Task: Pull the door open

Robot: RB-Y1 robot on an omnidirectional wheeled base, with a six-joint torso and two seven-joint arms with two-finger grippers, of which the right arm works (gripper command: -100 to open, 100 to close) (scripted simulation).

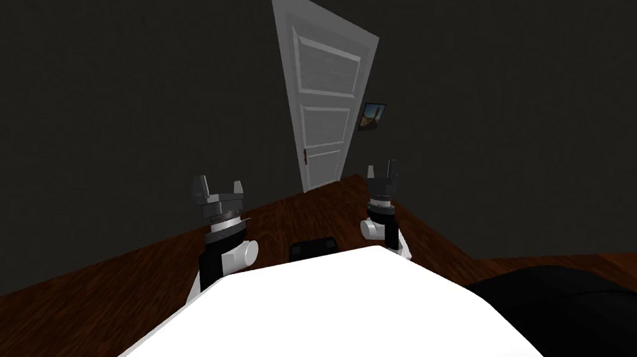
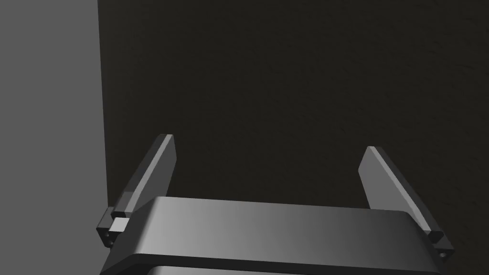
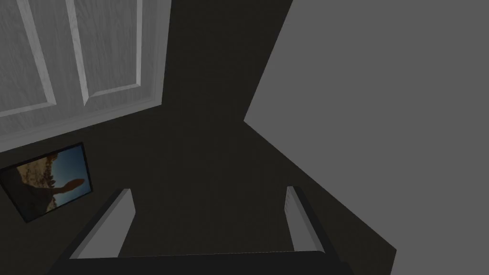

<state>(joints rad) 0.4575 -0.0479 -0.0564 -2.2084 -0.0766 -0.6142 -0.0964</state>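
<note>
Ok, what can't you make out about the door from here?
Door handle: head view, a tiny dark mark on the door, too small to tell its shape.
Rest of the door: right wrist view, cut off by the picture's edge.
Black shape: head view, cut off at the corner, unidentifiable.

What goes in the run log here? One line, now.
phase: approach | door: looks shut, ahead across floor | handle: untouched | left gripper: open, empty | right gripper: open, empty, pointing beside door
</note>
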